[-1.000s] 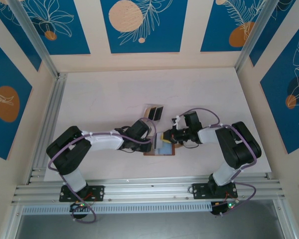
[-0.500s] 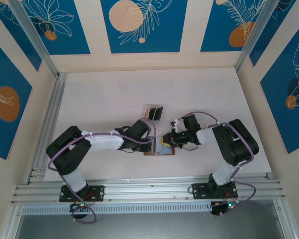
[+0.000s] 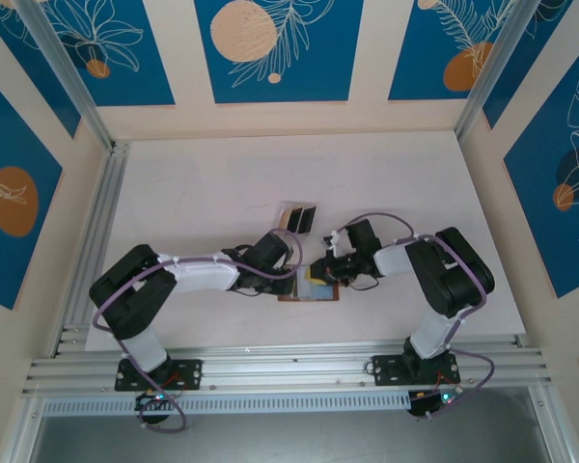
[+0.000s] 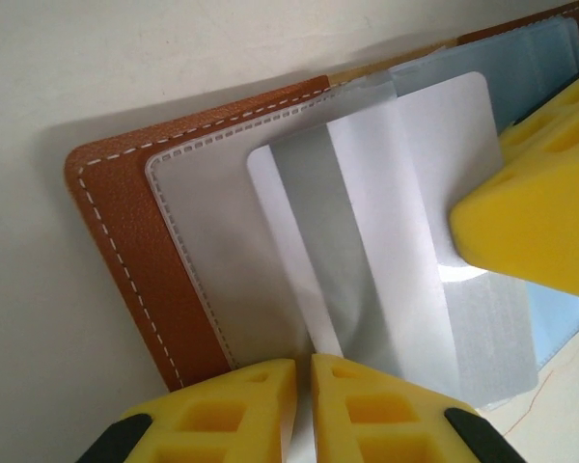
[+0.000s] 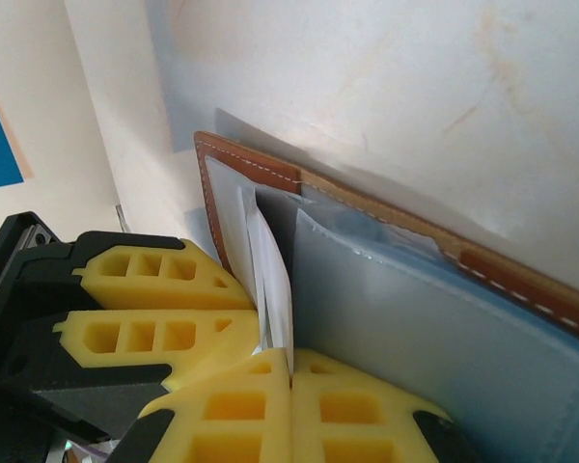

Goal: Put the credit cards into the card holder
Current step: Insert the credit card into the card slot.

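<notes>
The open card holder (image 4: 125,251) on the tabletop (image 3: 203,183) is pinched at its edge by the nearly shut jaws of the left gripper (image 4: 304,367), while a pale credit card (image 4: 386,251), held tight by the closed jaws of the right gripper (image 5: 290,362), is partly in and must be pushed deeper.

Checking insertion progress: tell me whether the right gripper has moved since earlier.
Yes. The right gripper has moved down, closer to the card holder, which stayed put.

Left arm (image 3: 203,272): elbow bent, reaching the brown leather card holder (image 4: 116,241) from its left.
Left gripper (image 4: 304,371): pinching the holder's edge.
Right gripper (image 5: 289,365): clamped on thin white card (image 5: 272,280), holder's right side.
</notes>
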Available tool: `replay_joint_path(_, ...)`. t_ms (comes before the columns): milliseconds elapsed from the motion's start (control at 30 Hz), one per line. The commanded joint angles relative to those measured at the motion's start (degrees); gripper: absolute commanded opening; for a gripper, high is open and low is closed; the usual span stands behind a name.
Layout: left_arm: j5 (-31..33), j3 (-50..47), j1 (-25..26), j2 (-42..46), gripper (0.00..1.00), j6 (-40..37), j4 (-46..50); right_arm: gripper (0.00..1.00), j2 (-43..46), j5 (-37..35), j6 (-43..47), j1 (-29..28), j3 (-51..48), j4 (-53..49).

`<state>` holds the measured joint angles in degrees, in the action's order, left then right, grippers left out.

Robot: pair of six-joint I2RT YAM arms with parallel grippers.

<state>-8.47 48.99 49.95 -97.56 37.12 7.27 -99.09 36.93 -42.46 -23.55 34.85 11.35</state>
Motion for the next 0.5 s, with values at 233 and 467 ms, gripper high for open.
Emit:
replay_joint_path(233, 1.79, -1.62, 0.78, 0.84, 0.16, 0.35, 6.12, 0.09, -2.62, -4.26, -3.15, -4.09, -0.40, 1.04)
replay_joint_path(467, 0.37, -3.52, -1.45, 11.62, 0.23, 2.14, 6.71, 0.27, 0.34, -3.43, -0.87, -3.78, 1.82, -4.82)
